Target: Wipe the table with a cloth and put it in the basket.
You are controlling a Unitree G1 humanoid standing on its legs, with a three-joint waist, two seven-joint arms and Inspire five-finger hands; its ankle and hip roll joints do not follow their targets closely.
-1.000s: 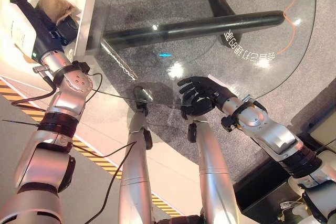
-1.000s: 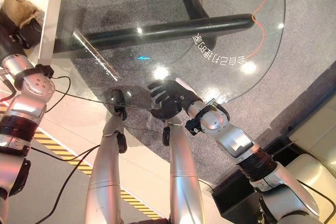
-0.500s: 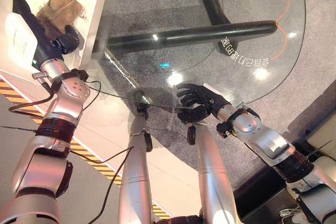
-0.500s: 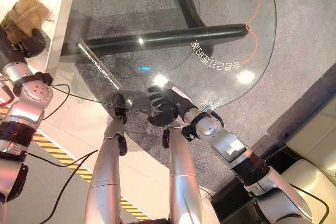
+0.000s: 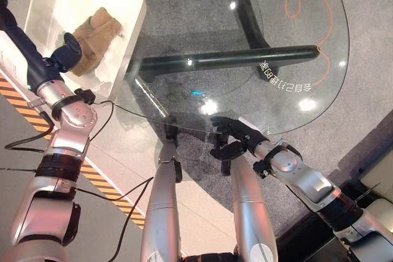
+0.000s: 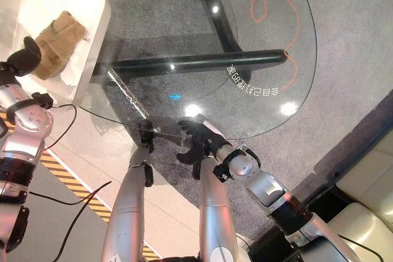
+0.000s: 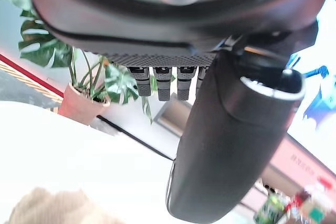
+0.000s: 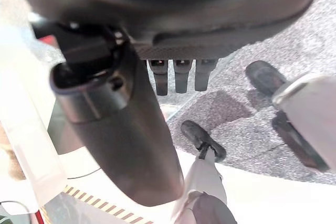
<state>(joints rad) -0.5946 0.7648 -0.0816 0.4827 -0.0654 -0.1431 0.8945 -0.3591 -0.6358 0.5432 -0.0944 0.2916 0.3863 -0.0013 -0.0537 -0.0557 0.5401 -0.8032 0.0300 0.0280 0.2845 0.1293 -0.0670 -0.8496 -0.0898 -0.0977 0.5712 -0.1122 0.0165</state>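
The tan cloth (image 5: 95, 40) lies crumpled inside the white basket (image 5: 132, 4), over on the far left of the scene, on the left end of the glass table (image 5: 319, 59). The cloth sits against the basket's floor, toward its near side, and nothing is gripping it.

The left hand (image 5: 66, 53) hovers at the basket's near rim, just beside the cloth, its dark bulk reaching over the edge. From its own wrist view the fingers (image 7: 157, 85) stand out straight in a short row and the thumb (image 7: 231, 145) juts out long and loose, with nothing between them. So that hand is released, holding nothing; a pale blur of the cloth (image 7: 58, 208) shows at the near corner of that view, apart from the thumb.

The right hand (image 6: 199, 139) is at the near edge of the glass table, near the middle of the scene, well apart from the basket. Its fingers are spread and relaxed over the rim of the glass, and it holds nothing. Its wrist view agrees: fingers (image 8: 176, 77) straight, thumb (image 8: 118, 135) extended, grey floor past them.

Through the glass, the table's dark base bar (image 5: 227, 61) runs left to right, and an orange looping line (image 5: 301, 4) shows at the far right of the top. A potted plant (image 7: 79, 98) stands in the background of the left wrist view.
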